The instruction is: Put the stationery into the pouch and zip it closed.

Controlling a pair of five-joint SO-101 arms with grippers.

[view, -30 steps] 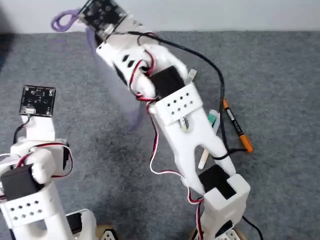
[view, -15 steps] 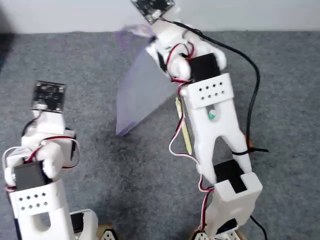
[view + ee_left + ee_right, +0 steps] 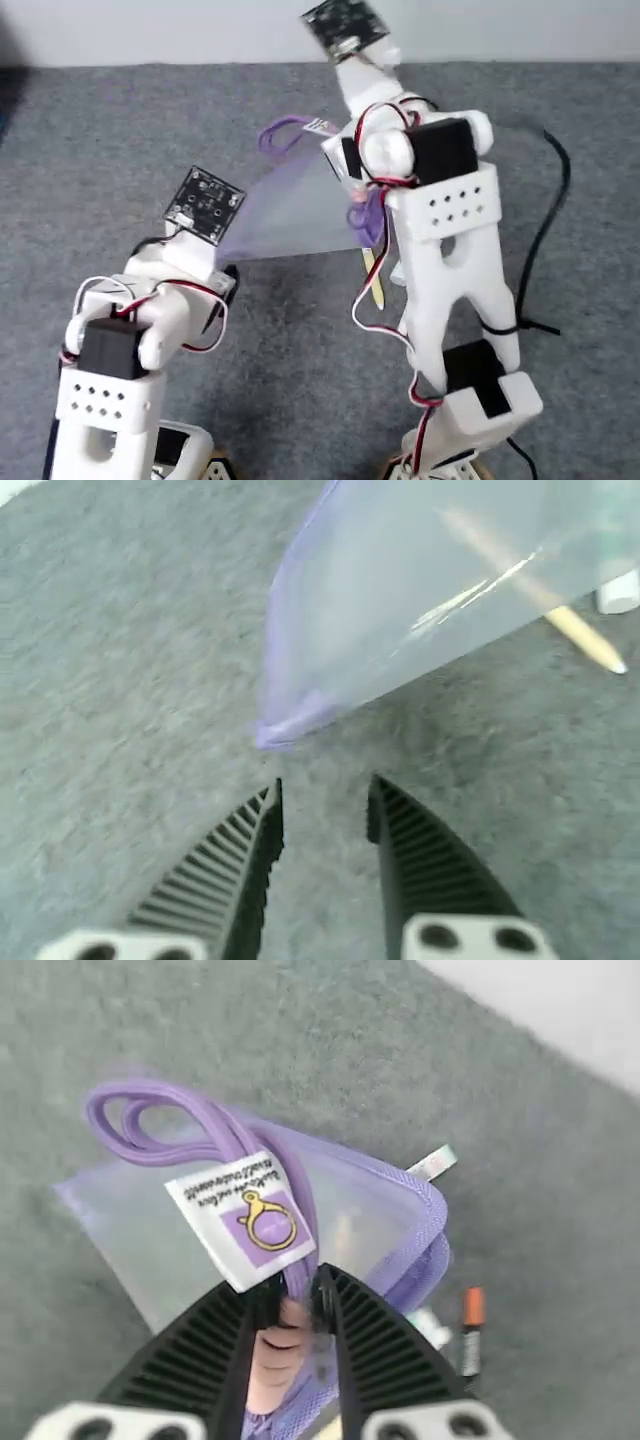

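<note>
I am gripping the translucent purple pouch [image 3: 375, 1215] with my right gripper [image 3: 297, 1300]. Its jaws are pinching shut on the purple strap [image 3: 165, 1125] at the pouch's zipper end, right under the white label tag [image 3: 243, 1218]. The pouch is slanting down from that grip toward my left arm. Its lower corner is lying just ahead of my left gripper [image 3: 325, 805], whose jaws are standing apart with only grey carpet [image 3: 120, 130] between them.

A pale wooden pencil [image 3: 540, 598] is showing through the pouch's film, its tip poking out past the pouch's edge. I cannot tell whether it is inside or lying underneath. An orange marker [image 3: 471, 1325] is lying on the carpet near the pouch's end. My right arm's body is covering much of that stationery from above, and a black cable [image 3: 555, 200] is trailing beside it.
</note>
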